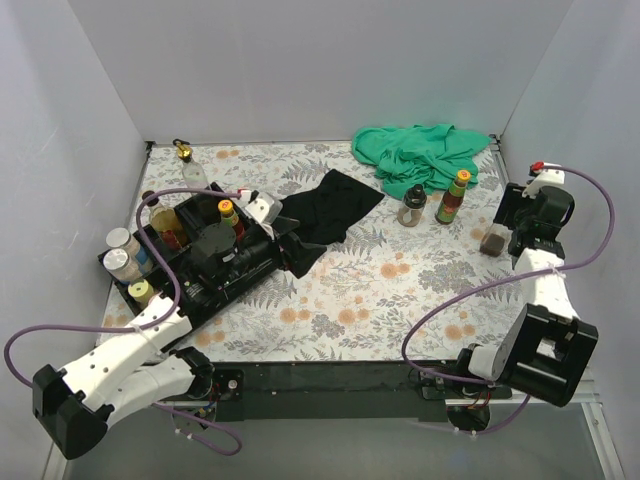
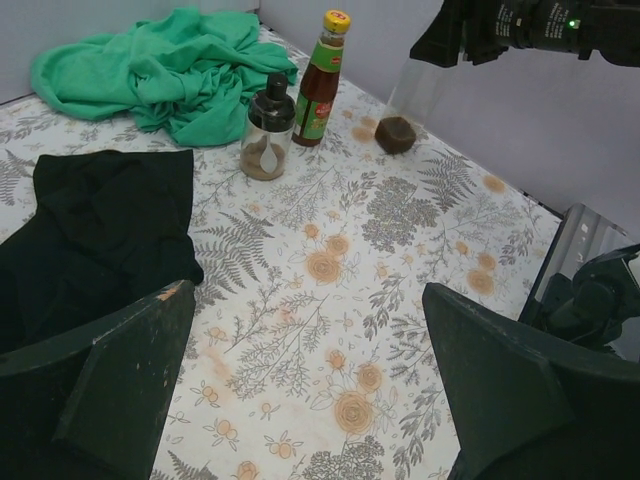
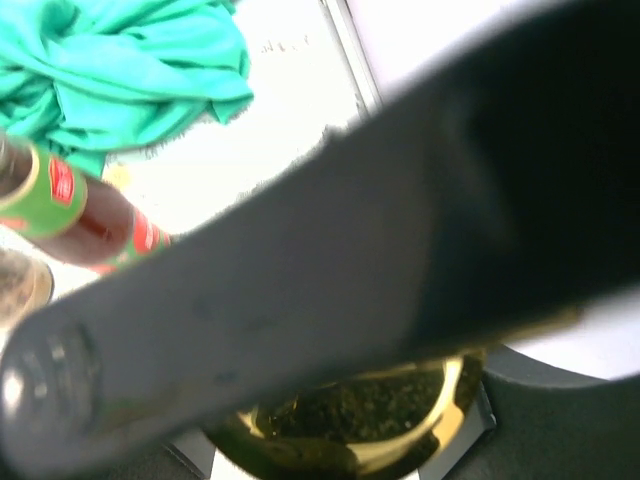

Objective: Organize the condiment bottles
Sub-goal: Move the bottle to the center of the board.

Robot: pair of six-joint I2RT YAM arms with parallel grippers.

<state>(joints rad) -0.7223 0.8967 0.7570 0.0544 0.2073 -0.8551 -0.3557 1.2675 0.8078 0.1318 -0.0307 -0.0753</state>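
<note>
Three condiment bottles stand at the right of the surface, outside the tray, so we judge the right claw, grip impossible to tell, targets the brown jar; left claw gapes empty.

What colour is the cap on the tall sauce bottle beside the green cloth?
The sauce bottle has a yellow cap, clearest in the left wrist view.

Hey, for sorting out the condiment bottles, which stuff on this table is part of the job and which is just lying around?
Part of the job: orange-capped red sauce bottle, black-capped shaker, small brown-filled jar, gold-spouted clear bottle, pale-lidded shakers at left.
Just lying about: green cloth, black cloth.
</note>
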